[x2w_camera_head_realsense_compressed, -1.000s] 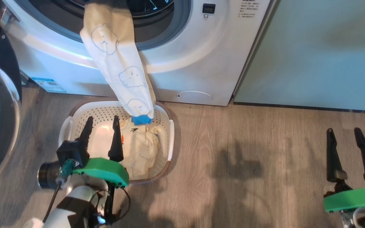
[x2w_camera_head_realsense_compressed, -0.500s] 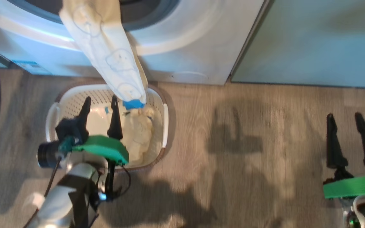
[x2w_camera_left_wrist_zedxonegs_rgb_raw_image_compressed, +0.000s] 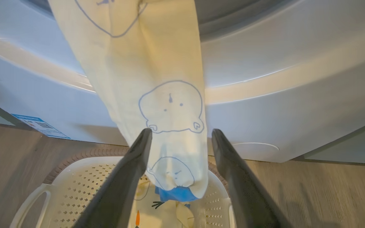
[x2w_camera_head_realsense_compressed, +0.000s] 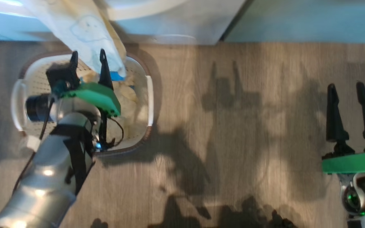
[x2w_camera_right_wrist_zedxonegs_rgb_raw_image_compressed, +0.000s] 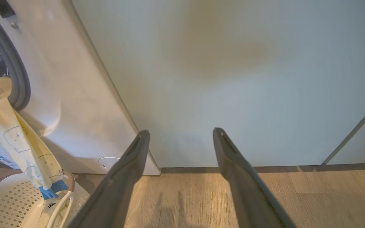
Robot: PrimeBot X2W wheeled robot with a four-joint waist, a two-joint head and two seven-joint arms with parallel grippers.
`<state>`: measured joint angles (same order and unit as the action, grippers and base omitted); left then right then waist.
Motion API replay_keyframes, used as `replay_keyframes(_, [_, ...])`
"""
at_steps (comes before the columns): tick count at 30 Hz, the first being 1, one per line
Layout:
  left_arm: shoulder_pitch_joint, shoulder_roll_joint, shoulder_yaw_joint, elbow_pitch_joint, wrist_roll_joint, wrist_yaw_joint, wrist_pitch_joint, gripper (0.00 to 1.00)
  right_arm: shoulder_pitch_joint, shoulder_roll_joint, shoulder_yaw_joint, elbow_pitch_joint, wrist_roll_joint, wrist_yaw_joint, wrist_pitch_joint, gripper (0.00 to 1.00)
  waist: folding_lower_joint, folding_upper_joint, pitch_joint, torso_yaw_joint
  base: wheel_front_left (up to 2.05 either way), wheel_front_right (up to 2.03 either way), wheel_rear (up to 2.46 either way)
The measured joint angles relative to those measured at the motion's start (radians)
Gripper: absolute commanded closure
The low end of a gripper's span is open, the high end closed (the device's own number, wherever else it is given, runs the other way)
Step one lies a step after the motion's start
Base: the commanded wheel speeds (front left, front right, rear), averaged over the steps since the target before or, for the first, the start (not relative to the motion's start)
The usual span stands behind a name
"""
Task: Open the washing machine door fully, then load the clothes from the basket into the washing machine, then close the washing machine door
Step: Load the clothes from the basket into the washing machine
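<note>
A pale yellow garment (x2w_camera_head_realsense_compressed: 84, 28) with a blue cuff (x2w_camera_head_realsense_compressed: 117, 76) hangs out of the white washing machine (x2w_camera_head_realsense_compressed: 169, 19) down over the cream basket (x2w_camera_head_realsense_compressed: 149, 95). More yellow clothes (x2w_camera_head_realsense_compressed: 128, 98) lie in the basket. My left gripper (x2w_camera_head_realsense_compressed: 87, 57) is open above the basket. In the left wrist view its fingers (x2w_camera_left_wrist_zedxonegs_rgb_raw_image_compressed: 131, 164) stand on either side of the garment's (x2w_camera_left_wrist_zedxonegs_rgb_raw_image_compressed: 169, 104) lower end; contact cannot be told. My right gripper (x2w_camera_head_realsense_compressed: 345, 91) is open and empty above the floor at the far right. The washing machine door is out of view.
Pale green cabinet panels (x2w_camera_right_wrist_zedxonegs_rgb_raw_image_compressed: 233, 79) stand to the right of the machine (x2w_camera_right_wrist_zedxonegs_rgb_raw_image_compressed: 74, 95), down to the wooden floor (x2w_camera_head_realsense_compressed: 233, 126). A blue sticker (x2w_camera_left_wrist_zedxonegs_rgb_raw_image_compressed: 40, 125) and a round flap (x2w_camera_left_wrist_zedxonegs_rgb_raw_image_compressed: 255, 146) mark the machine's lower front.
The head camera has tilted down, so the whole picture has shifted. My left gripper has moved forward over the basket up to the hanging garment. The right gripper has moved down a little.
</note>
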<state>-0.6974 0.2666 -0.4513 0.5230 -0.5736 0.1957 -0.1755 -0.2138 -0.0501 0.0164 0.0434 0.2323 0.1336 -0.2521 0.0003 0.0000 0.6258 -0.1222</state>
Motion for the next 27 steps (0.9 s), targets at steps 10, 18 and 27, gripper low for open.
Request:
replay_keyframes(10, [-0.170, -0.003, -0.001, 0.170, 0.000, -0.046, 0.027, 0.00, -0.051, 0.001, 0.029, 0.000, 0.044, 0.000, 0.000, 0.00, -0.0001, 0.0000, 0.089, -0.069, 0.00, 0.00, 0.00])
replay_keyframes(18, [-0.245, -0.003, 0.003, 0.275, -0.010, -0.056, 0.027, 0.00, -0.071, 0.001, 0.045, 0.003, 0.067, 0.000, 0.000, 0.00, -0.0002, 0.0000, 0.126, -0.110, 0.00, 0.00, 0.00])
replay_keyframes(27, [-0.304, -0.013, 0.025, 0.383, -0.019, -0.044, 0.006, 0.19, -0.080, 0.002, 0.057, 0.007, 0.096, 0.000, 0.000, 0.00, -0.0002, 0.0000, 0.133, -0.127, 0.00, 0.00, 0.00])
